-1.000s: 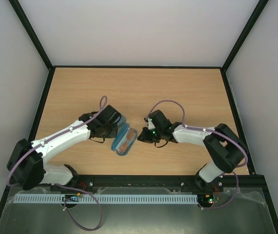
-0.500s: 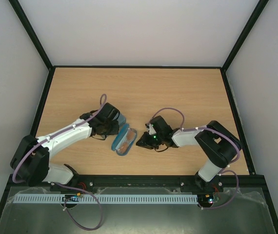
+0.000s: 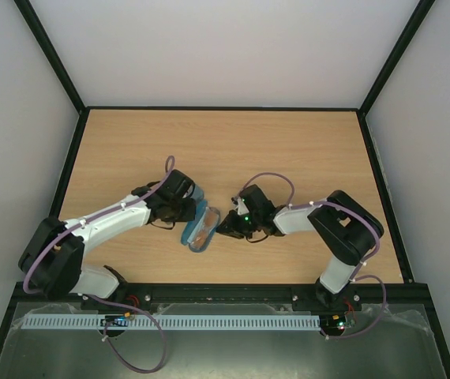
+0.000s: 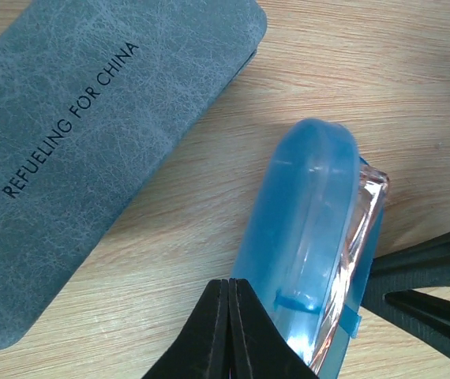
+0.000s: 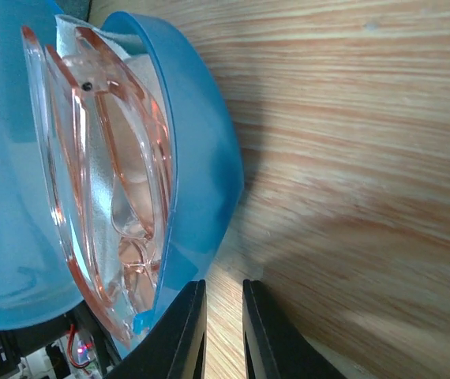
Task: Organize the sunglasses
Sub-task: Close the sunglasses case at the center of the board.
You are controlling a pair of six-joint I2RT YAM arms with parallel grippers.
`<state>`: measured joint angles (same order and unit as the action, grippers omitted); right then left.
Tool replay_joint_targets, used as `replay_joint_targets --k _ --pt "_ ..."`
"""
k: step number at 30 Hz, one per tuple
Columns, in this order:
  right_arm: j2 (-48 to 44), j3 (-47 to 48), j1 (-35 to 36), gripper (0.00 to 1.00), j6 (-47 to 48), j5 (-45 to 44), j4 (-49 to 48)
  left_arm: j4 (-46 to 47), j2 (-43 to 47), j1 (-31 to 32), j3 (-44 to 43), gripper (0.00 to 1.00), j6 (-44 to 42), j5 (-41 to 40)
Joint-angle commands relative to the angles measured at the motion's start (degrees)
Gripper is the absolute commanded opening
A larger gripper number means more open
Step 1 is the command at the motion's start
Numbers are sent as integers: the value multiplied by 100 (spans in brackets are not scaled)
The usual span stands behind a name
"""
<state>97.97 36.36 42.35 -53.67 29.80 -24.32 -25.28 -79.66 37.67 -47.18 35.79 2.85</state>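
Note:
An open blue translucent case (image 3: 201, 227) lies on the wooden table between my grippers. A pair of sunglasses (image 5: 106, 158) with pinkish-orange translucent lenses lies folded inside it, on a pale cloth (image 5: 73, 28). Its edge also shows in the left wrist view (image 4: 365, 213). My left gripper (image 4: 231, 283) is shut and empty, with its tip against the case's left shell (image 4: 308, 221). My right gripper (image 5: 223, 292) is slightly open and empty, low on the table at the case's right shell (image 5: 201, 158). The second pair of sunglasses is out of view.
A closed grey-green oblong case (image 4: 91, 134) printed "REFUELING FOR CHINA" lies just beyond the blue case, under the left wrist (image 3: 179, 196). Black rails (image 3: 225, 108) border the table.
My right gripper has moved left and down to the blue case's right side. My left gripper has shifted slightly towards the case.

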Motion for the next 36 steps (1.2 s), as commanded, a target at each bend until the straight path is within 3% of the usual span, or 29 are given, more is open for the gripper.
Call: replay_joint_targets --k 1,9,19,36 --pt "125 199 19 15 -24 60 69 14 -117 103 -151 2 74 57" --pt "149 332 17 14 18 17 205 -12 -317 492 -356 2 265 -98" --pt "161 354 17 14 15 40 202 -104 308 355 11 6 341 -196" --pt "182 380 37 14 -30 54 163 627 -317 837 124 2 609 56"
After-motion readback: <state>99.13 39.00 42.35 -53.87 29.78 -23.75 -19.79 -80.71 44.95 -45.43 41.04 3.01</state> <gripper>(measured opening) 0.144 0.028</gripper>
